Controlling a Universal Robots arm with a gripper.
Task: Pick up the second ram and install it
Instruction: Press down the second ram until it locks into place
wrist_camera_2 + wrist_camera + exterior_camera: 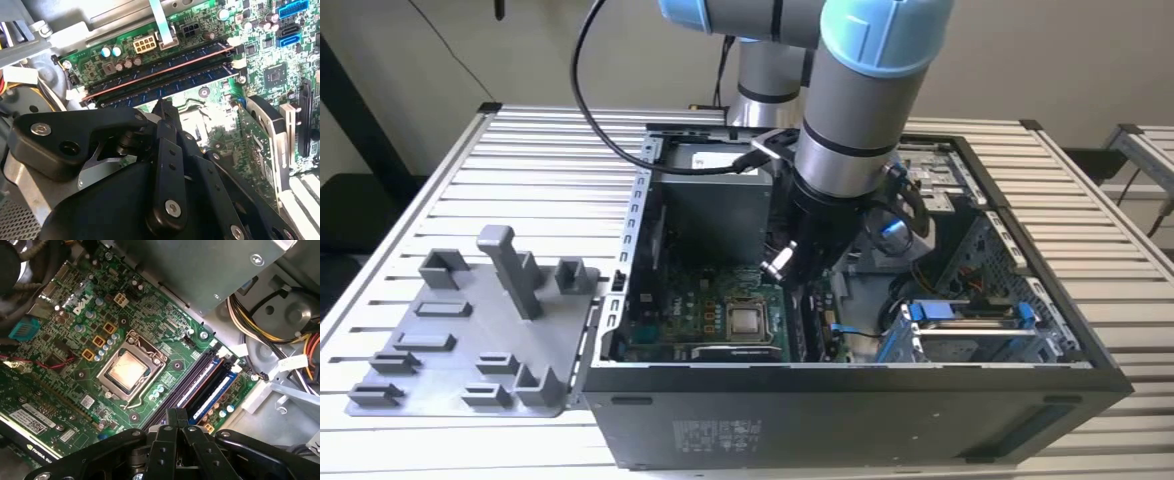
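The second ram [160,75] sits seated in the motherboard's [75,340] slots beside another stick — we see both in the second wrist view. Our gripper [162,107] hovers just above them inside the open computer case [854,420], fingers pressed together, holding nothing.
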